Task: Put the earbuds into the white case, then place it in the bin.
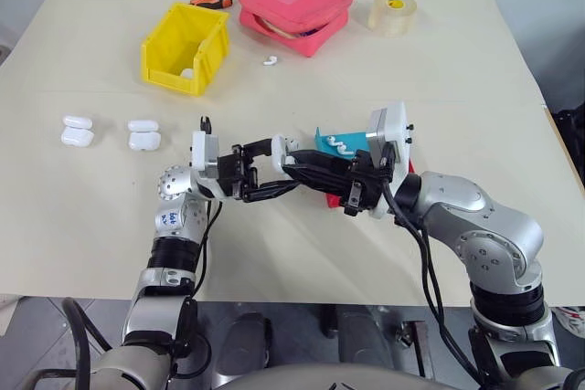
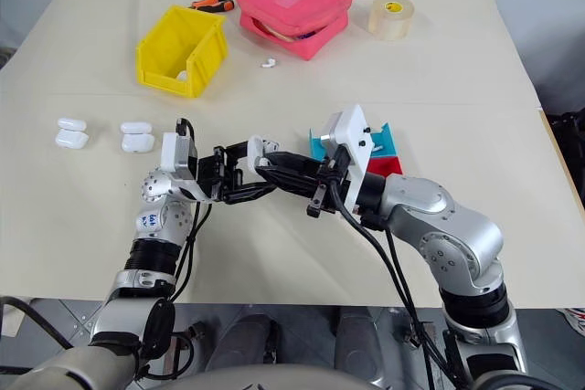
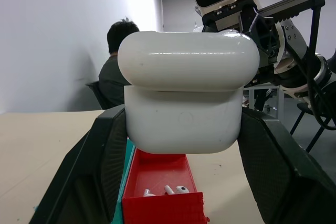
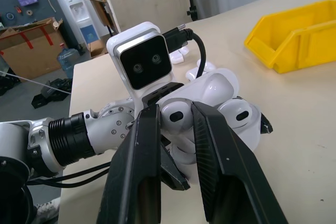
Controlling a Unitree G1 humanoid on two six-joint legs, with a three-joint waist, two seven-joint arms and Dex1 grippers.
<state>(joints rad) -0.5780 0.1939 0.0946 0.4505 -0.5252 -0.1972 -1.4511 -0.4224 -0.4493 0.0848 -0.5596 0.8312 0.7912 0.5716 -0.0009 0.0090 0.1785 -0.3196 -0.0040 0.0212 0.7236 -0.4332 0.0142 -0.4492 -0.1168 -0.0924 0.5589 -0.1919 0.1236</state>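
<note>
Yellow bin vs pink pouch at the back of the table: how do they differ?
The yellow bin is rigid plastic, the pink pouch soft fabric. The bin stands open-topped with something small and white inside; the pouch lies flat, partly unzipped. The bin sits left of the pouch. Both rest on the table's far side.

Bin point(image 1: 186, 48) at the table's point(image 1: 73, 216) far left — pouch point(image 1: 294, 8) right of it, tape point(image 1: 394, 13) further right

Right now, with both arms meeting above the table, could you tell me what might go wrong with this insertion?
1. The right tool pinches a glossy earbud just at the open white case; a small misalignment could make it slip and fall to the table.
2. The left tool grips the case only by its sides, so pushing the earbud in might twist it.
3. A dropped earbud may bounce past the red tray.
</note>
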